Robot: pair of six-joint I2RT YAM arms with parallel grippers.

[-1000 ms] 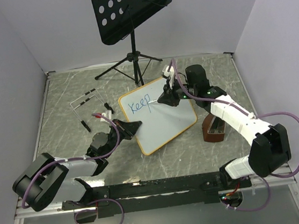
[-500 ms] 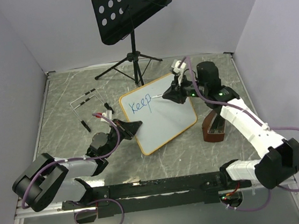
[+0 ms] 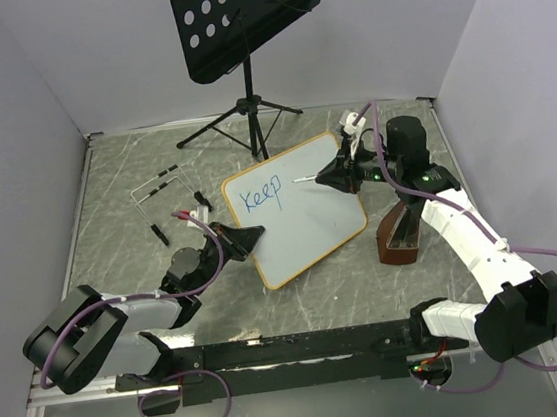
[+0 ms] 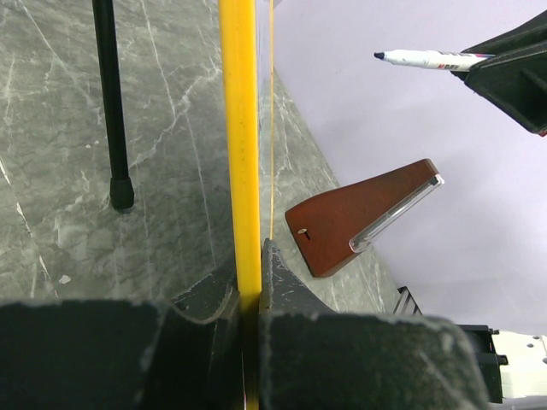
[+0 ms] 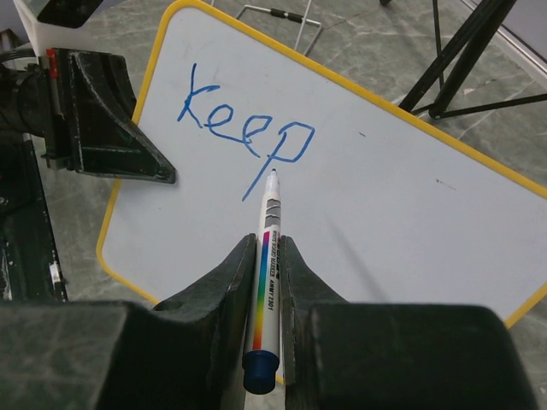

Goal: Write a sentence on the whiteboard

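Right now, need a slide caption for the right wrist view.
Right gripper holds marker just off the whiteboard, by blue lettering "Keep"; left gripper clamps the board's edge.

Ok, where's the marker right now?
In the top view the marker is right of centre, clamped in the right gripper, tip just right of the word Keep on the whiteboard; the left wrist view shows it off the surface.

We see a smooth, faintly glossy white face on the whiteboard (image 3: 301, 231), a grey marbled matt counter (image 3: 105, 188), a matt black perforated metal music stand (image 3: 248, 33), and a white plastic marker (image 5: 267, 256).
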